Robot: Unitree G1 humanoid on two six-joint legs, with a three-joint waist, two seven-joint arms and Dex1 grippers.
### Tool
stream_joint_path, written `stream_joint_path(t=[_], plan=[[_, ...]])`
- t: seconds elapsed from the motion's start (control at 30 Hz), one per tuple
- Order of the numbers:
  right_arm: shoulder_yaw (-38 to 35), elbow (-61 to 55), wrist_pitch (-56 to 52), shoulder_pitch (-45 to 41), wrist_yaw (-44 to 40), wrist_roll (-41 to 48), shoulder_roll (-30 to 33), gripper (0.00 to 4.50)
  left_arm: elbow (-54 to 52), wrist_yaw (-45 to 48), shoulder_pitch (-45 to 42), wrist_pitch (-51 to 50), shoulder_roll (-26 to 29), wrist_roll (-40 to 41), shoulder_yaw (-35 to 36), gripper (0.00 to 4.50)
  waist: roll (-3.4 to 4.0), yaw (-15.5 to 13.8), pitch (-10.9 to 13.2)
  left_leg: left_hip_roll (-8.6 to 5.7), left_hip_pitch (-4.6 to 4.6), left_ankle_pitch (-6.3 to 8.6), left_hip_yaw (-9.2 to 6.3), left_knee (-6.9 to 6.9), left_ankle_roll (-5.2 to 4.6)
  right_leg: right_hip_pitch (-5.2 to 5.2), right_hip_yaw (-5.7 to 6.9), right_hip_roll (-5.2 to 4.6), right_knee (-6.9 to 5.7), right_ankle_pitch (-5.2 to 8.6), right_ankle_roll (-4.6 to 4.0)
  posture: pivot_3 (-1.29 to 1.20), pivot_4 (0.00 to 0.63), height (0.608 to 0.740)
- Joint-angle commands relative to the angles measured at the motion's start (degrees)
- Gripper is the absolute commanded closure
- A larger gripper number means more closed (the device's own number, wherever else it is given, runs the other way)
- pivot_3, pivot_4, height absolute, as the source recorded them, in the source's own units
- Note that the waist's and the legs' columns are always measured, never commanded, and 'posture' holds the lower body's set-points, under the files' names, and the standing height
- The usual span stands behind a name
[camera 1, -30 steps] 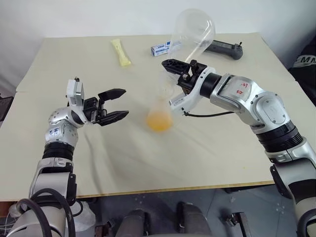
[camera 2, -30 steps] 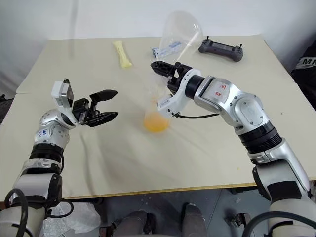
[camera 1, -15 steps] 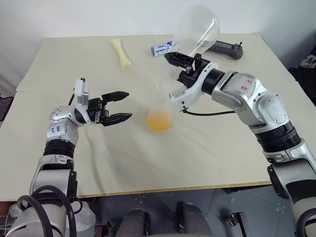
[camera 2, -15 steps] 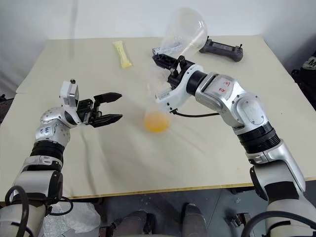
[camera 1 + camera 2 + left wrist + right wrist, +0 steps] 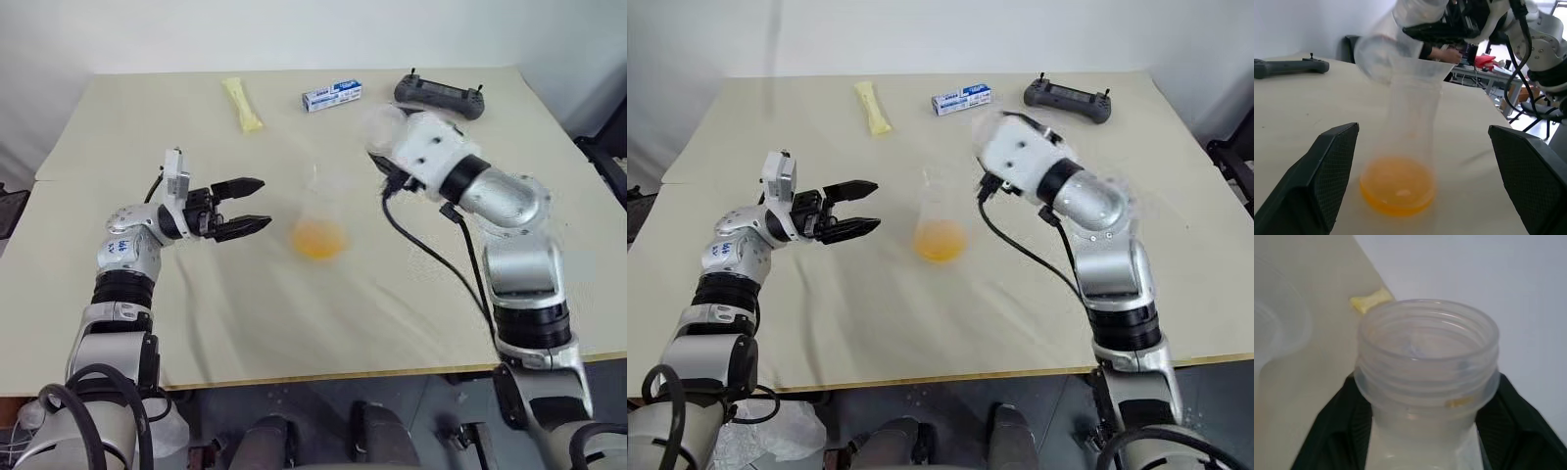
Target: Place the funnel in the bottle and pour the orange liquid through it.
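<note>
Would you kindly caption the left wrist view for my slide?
Open left gripper faces the bottle holding orange liquid, funnel in its neck.

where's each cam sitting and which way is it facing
Left and right eye views: on the head, looking forward and down over the table at the bottle holding orange liquid; both arms show, left gripper open.
Left wrist view: on the left wrist, looking along its own two fingers at the bottle, funnel on top, right arm beyond.
Right wrist view: on the right wrist, facing the threaded mouth of the flask held in the right gripper.
Shared: head and left wrist views both show the bottle and the controller.
</note>
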State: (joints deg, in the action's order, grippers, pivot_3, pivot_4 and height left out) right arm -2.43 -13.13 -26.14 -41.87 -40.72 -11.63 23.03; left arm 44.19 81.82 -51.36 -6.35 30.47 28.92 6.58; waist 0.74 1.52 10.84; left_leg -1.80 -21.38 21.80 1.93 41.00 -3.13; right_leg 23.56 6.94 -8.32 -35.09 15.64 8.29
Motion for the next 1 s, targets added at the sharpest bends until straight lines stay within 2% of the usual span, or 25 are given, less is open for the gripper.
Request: stream_joint_path(t=[0.03, 0.23, 0.47, 0.53, 0.73, 1.0], plan=[[-9.6, -3.5, -8.3, 1.2, 1.3, 10.4, -1.9, 2.07, -4.3, 4.2, 1.1, 0.3, 0.4, 3.3, 3.4, 0.00, 0.00, 0.1, 0.0, 0.00, 0.00, 0.00, 0.00, 0.00, 0.00, 0.01, 0.00, 0.00, 0.00, 0.00, 0.00, 0.00, 0.150, 0.740], [-20.1, 3.1, -12.1, 1.5, 6.4, 19.4, -0.6, 2.07, -6.2, 7.9, 2.8, -0.8, 1.0, 5.0, 5.9, 0.00, 0.00, 0.0, 0.0, 0.00, 0.06, 0.00, 0.03, -0.02, 0.00, 0.00, -0.05, 0.00, -0.01, 0.00, 0.00, 0.00, 0.150, 0.740], [-21.4, 10.7, -6.8, 3.4, 8.8, 22.8, 2.2, 2.07, -6.3, 8.5, 3.1, -1.1, 2.0, 4.1, 5.1, 0.00, 0.01, 0.2, 0.0, -0.01, 0.10, 0.00, 0.13, -0.07, 0.00, 0.02, -0.10, 0.00, 0.00, 0.00, 0.00, 0.00, 0.150, 0.740], [-21.3, 11.2, -4.7, 4.5, 8.9, 23.6, 2.3, 2.07, -6.0, 6.8, 3.4, -1.3, 2.8, 1.6, 3.5, 0.00, 0.01, 0.2, 0.0, 0.00, 0.10, 0.00, 0.14, -0.07, 0.00, 0.02, -0.11, 0.00, 0.00, 0.00, 0.00, 0.00, 0.150, 0.740], [-21.1, 10.3, -1.9, 7.2, 10.2, 25.9, 2.7, 0.10, -6.6, 5.1, 3.8, -2.0, 3.2, 0.4, 2.8, 0.00, 0.01, 0.1, 0.0, -0.02, 0.10, 0.00, 0.14, -0.05, 0.00, 0.01, -0.12, -0.01, 0.00, 0.00, 0.00, 0.00, 0.150, 0.740], [-21.4, 7.0, -2.8, 6.0, 10.9, 30.0, 5.6, 0.02, -8.0, -1.6, 4.3, -5.0, 2.7, -1.7, 3.0, 0.00, 0.01, 0.0, 0.0, -0.01, 0.10, 0.00, 0.13, -0.04, 0.00, 0.01, -0.13, -0.02, 0.00, 0.00, 0.00, 0.00, 0.150, 0.740]])
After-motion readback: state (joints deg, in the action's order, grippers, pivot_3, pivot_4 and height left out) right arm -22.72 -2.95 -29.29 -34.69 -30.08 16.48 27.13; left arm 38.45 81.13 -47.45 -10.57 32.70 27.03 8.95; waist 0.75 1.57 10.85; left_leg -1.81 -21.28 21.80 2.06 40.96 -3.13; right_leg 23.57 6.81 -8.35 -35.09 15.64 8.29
